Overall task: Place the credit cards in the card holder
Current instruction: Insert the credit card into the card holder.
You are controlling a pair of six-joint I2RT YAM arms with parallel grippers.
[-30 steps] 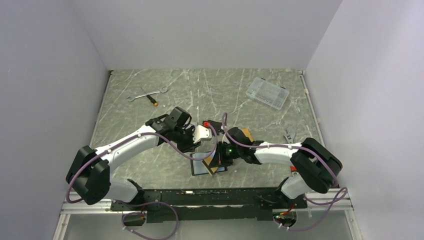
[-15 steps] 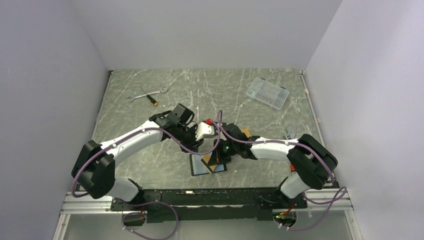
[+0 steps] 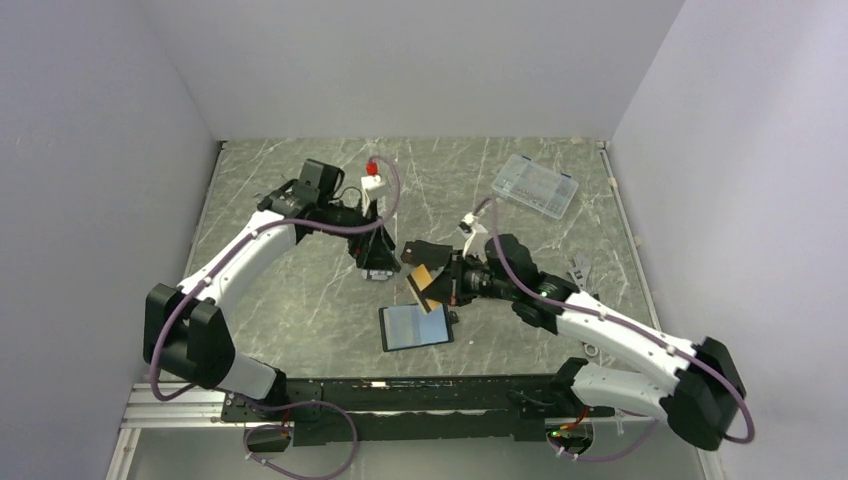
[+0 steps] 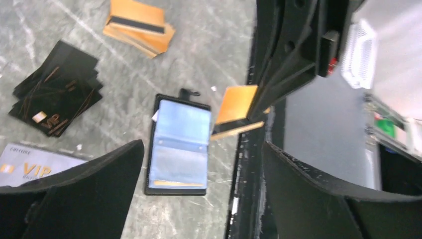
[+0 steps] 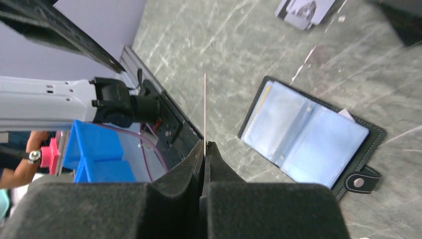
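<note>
Near table's 6 o'clock edge, card holder (image 3: 416,327) lay open flat: black stitched rim, glossy pale-blue pockets. At holder's 12 o'clock, right gripper (image 3: 443,286) was pinched tight on thin, tilted orange-tan credit card (image 3: 422,283). At card's 10 o'clock, left gripper (image 3: 378,266) gaped wide, empty. Loose card stack (image 4: 139,26) lay on marbled table (image 3: 320,320).

You are looking at a robotics lab test cell. Plain pale walls (image 3: 400,60) box in a scratched grey-green table (image 3: 440,180) on three sides. A left arm (image 3: 250,255) and a right arm (image 3: 610,325), trailing purple cables, are bolted to a black rail (image 3: 420,388) at its near edge. A wrench (image 3: 320,180), a screwdriver (image 3: 303,200) and a clear parts box (image 3: 535,186) lie at the far side. Blue bins (image 5: 97,149) stand past the table's edge.
</note>
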